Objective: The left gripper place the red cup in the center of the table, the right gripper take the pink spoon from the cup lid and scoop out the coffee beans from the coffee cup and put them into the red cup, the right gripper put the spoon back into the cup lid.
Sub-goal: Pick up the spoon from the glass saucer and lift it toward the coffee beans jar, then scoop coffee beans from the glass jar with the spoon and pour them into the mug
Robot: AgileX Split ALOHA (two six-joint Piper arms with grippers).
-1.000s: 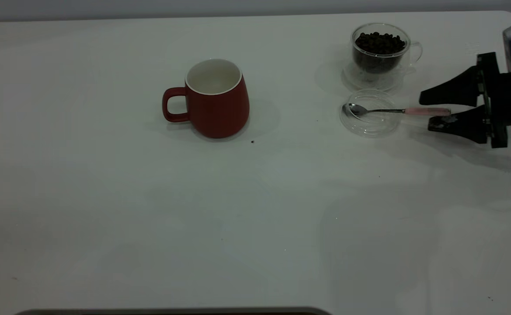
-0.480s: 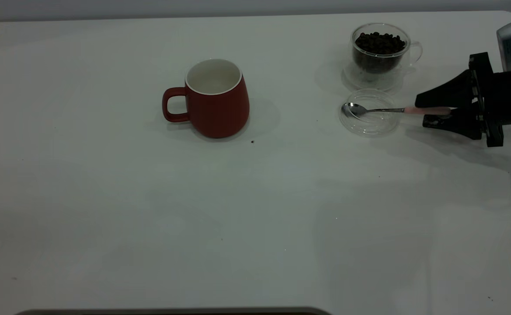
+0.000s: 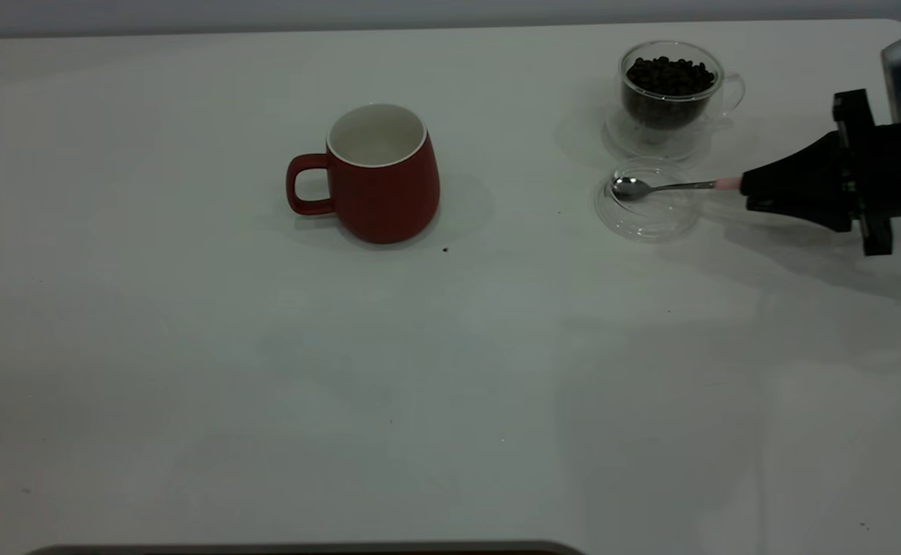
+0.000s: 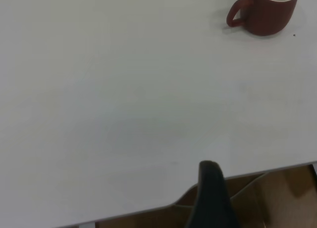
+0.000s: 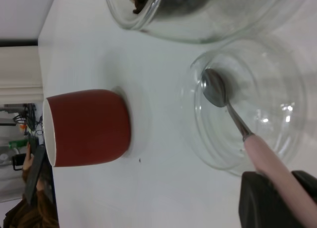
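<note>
The red cup (image 3: 379, 173) stands upright and empty near the table's middle, handle toward the left; it also shows in the left wrist view (image 4: 265, 10) and the right wrist view (image 5: 89, 126). At the back right stands the glass coffee cup (image 3: 670, 89), full of beans. In front of it lies the clear cup lid (image 3: 648, 212). The spoon (image 3: 658, 186) has its metal bowl in the lid (image 5: 292, 89). My right gripper (image 3: 751, 193) is shut on its pink handle (image 5: 270, 163). My left gripper (image 4: 212, 198) is at the table's edge, far from the red cup.
A tiny dark speck (image 3: 445, 249) lies just in front of the red cup. The glass cup rests on a clear saucer (image 3: 620, 135). Brown cardboard (image 4: 277, 198) shows beyond the table edge by the left arm.
The right gripper's jaws have shut on the spoon's pink handle. The spoon has shifted slightly toward the back, its bowl still in the lid. The red cup has not moved.
</note>
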